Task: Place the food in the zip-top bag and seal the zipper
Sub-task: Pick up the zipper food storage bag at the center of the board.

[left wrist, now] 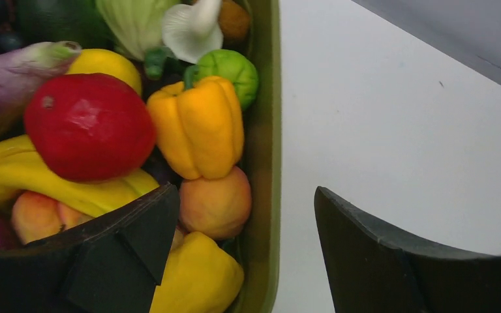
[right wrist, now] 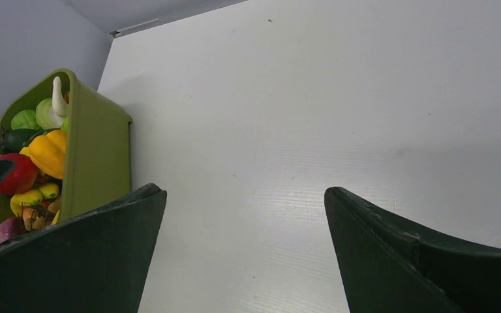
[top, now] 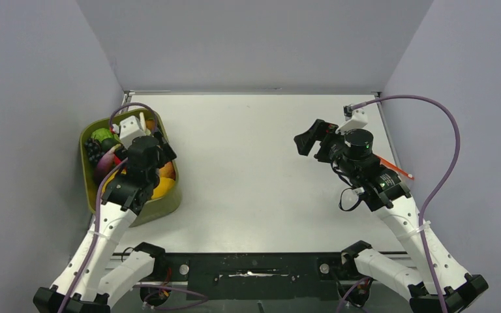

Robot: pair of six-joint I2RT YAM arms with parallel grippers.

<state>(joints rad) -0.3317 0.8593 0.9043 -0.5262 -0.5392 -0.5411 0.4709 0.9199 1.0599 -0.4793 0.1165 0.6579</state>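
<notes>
Now | left jaws spread astride tray [left wrist: 264, 130] wall, food [left wrist: 90, 125] inside | right jaws spread (zipper [top: 401, 171] seen only overhead)

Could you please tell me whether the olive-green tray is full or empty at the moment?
Full: the tray is heaped with toy pieces, including a red fruit, a yellow pepper and bananas.

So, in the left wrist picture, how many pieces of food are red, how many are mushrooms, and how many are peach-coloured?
red piece: 1
mushroom: 1
peach-coloured pieces: 2
Total: 4
</notes>
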